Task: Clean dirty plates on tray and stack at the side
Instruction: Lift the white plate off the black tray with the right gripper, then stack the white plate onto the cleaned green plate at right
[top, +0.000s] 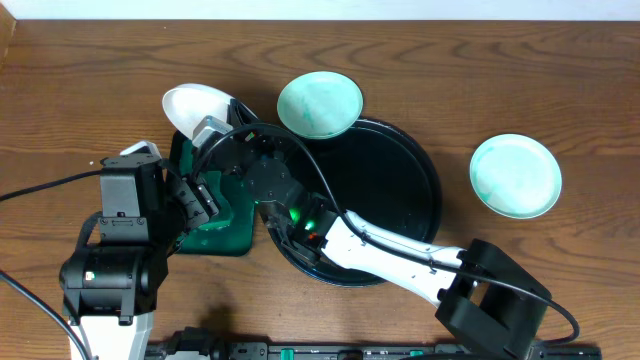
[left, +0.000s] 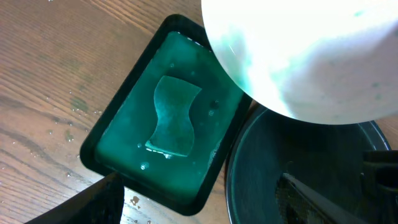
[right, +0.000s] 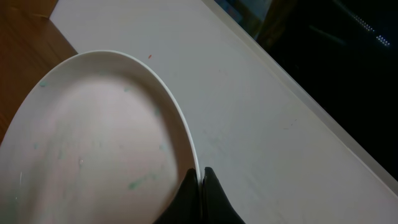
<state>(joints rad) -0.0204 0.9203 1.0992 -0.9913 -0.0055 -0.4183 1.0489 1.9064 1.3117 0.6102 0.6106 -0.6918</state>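
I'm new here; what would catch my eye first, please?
A white plate, pinched at its rim by the right gripper, is held over the far end of the green tray, with a sponge in teal liquid. One teal-smeared plate sits on the far rim of the black tray, another on the table at right.

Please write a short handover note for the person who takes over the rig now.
Left gripper: open, empty, over the green tray.
Right gripper: shut on the rim of a plate above the green tray; only green specks on it.
Second plate: teal-smeared, at the far rim of the black tray.
Third plate: teal-smeared, on the table at right.
Sponge lies in the green tray.
Done: nothing stacked yet. Left: clean the smeared plates, stack all three.
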